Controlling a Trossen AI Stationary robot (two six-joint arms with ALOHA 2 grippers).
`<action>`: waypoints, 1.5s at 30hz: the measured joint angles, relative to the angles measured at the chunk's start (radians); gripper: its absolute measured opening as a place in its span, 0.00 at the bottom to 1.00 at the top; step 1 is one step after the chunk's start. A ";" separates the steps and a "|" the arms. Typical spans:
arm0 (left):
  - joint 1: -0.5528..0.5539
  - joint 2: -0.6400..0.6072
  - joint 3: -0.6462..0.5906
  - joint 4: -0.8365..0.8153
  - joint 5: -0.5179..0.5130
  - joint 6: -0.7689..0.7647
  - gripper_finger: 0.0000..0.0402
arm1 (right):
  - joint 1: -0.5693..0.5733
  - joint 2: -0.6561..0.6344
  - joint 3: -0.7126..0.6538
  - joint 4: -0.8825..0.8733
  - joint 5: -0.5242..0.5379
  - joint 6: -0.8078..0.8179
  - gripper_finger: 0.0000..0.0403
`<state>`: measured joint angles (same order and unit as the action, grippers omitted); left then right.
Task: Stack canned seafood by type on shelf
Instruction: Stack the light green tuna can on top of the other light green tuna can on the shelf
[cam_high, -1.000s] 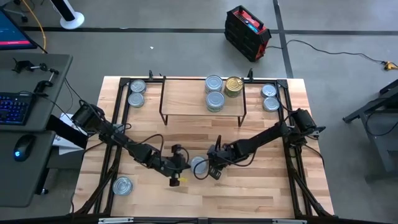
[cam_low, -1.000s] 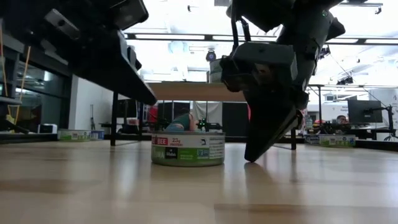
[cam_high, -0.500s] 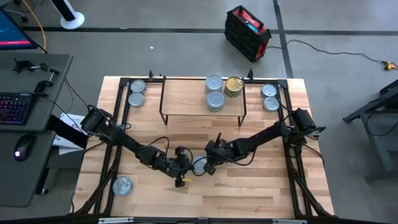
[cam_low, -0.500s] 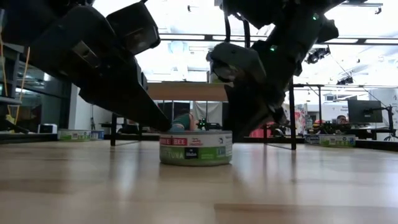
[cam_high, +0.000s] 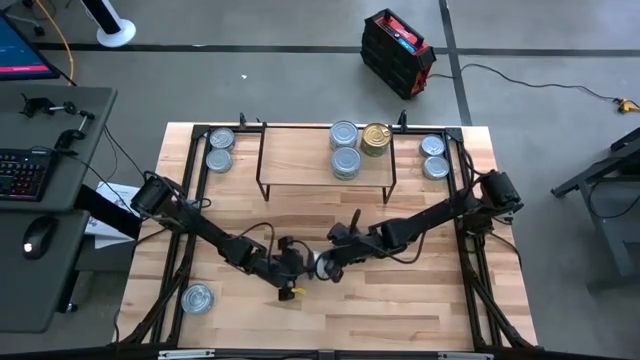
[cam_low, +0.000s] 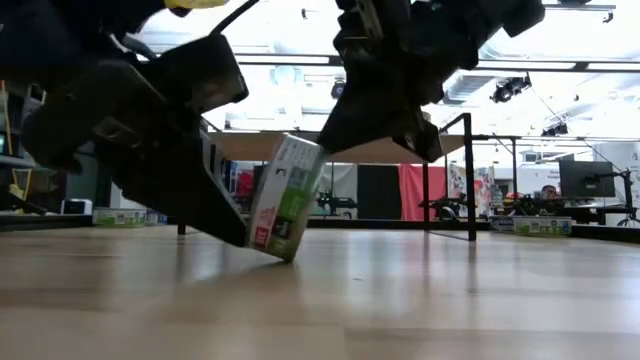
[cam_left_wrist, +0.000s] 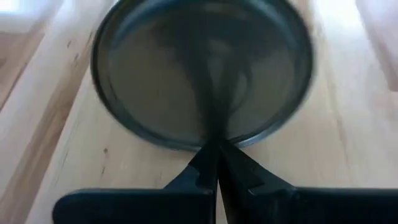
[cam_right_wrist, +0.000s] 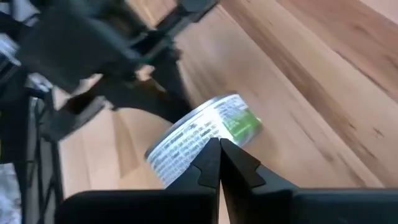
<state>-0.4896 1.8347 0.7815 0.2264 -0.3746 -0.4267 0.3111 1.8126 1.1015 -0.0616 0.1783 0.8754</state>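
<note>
Both grippers, left (cam_high: 296, 268) and right (cam_high: 335, 262), fingers clenched and holding nothing, tip a tin (cam_low: 287, 196) on edge at the table's (cam_high: 400, 310) six o'clock.

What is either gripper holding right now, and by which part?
Nothing is clamped. The tuna tin stands tilted on its edge, wedged between the shut left gripper, which is under its flat face, and the shut right gripper at its upper rim.
</note>
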 joint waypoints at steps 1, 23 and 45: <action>0.000 0.001 0.000 -0.001 0.003 -0.002 0.00 | 0.000 0.001 0.000 0.010 -0.002 -0.002 0.00; 0.012 -0.001 0.001 0.127 0.007 -0.131 0.00 | -0.001 0.004 -0.003 0.091 0.004 -0.042 0.00; 0.005 -0.139 0.005 0.174 0.068 -0.150 0.00 | -0.002 -0.139 -0.004 0.038 0.054 -0.173 0.00</action>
<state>-0.4851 1.6952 0.7860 0.4001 -0.3066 -0.5771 0.3088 1.6732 1.0977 -0.0233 0.2321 0.7020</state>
